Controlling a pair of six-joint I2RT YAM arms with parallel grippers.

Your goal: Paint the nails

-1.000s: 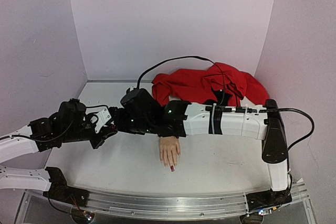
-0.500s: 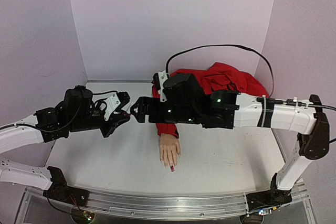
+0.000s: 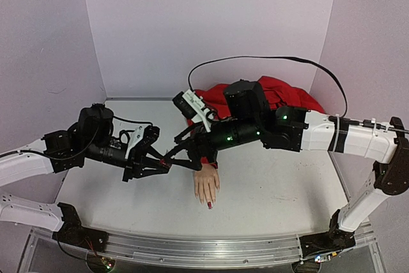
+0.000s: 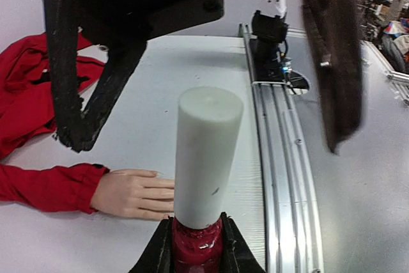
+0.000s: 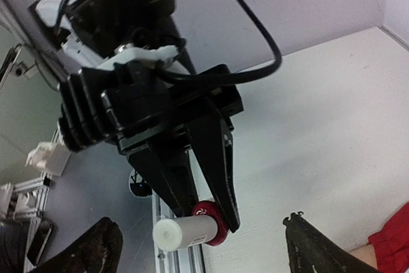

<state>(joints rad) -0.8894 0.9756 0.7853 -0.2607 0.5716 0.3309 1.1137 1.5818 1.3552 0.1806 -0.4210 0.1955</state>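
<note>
Top external: one mannequin hand (image 3: pixel 206 187); left gripper (image 3: pixel 163 165) clamps one bottle (image 4: pixel 203 177); right gripper (image 3: pixel 176 153) wide.

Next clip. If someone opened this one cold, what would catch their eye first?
The two arms meeting above the table, left of centre: the left end effector is shut on a small dark-red polish bottle, and the open right end effector has its jaws either side of the white cap, not touching. Just below lies the pale mannequin hand in a red sleeve, one nail dark red.
</note>
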